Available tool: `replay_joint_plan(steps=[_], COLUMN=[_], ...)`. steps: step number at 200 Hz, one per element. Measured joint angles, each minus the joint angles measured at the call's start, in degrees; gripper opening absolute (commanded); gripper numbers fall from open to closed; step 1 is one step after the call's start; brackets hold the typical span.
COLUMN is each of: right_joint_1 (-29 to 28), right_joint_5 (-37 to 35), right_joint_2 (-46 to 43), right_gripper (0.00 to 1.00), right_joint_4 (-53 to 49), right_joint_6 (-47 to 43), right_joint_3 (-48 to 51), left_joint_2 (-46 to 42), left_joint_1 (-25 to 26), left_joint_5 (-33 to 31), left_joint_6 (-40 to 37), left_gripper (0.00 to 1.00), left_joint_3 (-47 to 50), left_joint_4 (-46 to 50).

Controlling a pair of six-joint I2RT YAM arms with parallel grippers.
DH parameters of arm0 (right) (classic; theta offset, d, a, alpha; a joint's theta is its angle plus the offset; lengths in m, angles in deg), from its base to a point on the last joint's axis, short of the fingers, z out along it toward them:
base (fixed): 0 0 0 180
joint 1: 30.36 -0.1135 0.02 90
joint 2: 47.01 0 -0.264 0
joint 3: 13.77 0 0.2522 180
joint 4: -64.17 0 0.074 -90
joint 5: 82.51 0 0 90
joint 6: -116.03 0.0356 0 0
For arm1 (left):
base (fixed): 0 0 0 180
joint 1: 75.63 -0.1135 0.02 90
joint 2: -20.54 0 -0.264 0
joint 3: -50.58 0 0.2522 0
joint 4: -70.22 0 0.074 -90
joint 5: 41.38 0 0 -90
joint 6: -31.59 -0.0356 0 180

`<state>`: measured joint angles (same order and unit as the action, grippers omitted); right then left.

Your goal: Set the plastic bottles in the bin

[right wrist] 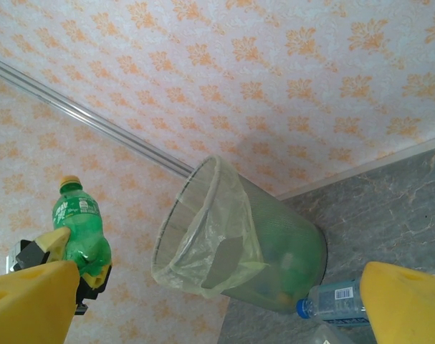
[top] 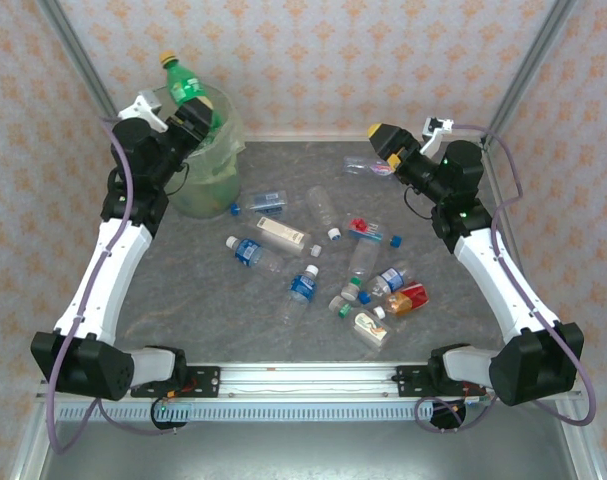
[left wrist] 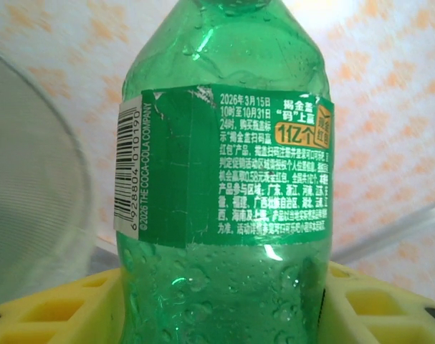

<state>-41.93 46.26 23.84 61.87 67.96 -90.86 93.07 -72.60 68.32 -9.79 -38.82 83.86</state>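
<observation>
Right now, the left end effector (top: 190, 120) is up in the air at the far left of the bench (top: 183, 300). Its yellow fingers (left wrist: 59, 308) are closed around the lower part of a green bottle (top: 188, 90). The green bottle has a yellow cap and a green label, and it points cap up, tilted a little. It is off the bench, close to the top edge of the bin (top: 218, 175); whether it is right over the opening is hard to tell. The bin stands at the far left of the bench with a thin bag in it. The right end effector (top: 381, 140) is at the far right, wide open, with nothing in it. The other bottles (top: 303, 285) lie scattered across the middle of the bench, and one clear bottle (top: 266, 202) with a blue cap lies just beside the bin.
</observation>
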Motion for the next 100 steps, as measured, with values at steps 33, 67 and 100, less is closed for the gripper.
replay_joint_plan(steps=[33, 67, 100], right_joint_1=[0.00, 0.00, 0.00], right_joint_5=[0.00, 0.00, 0.00], right_joint_2=[0.00, 0.00, 0.00], right_gripper=[1.00, 1.00, 1.00], right_joint_4=[0.35, 0.37, 0.37], right_joint_6=[0.02, 0.00, 0.00], right_joint_3=[0.37, 0.39, 0.74], left_joint_2=[-0.39, 0.50, 3.50], left_joint_1=[-2.45, -5.11, -5.99], left_joint_5=[-5.22, -7.37, -8.22], left_joint_6=[2.58, 5.70, 7.56], left_gripper=[0.59, 0.59, 0.72], left_joint_3=[-0.02, -0.02, -1.14], left_joint_4=[3.56, 6.08, 8.17])
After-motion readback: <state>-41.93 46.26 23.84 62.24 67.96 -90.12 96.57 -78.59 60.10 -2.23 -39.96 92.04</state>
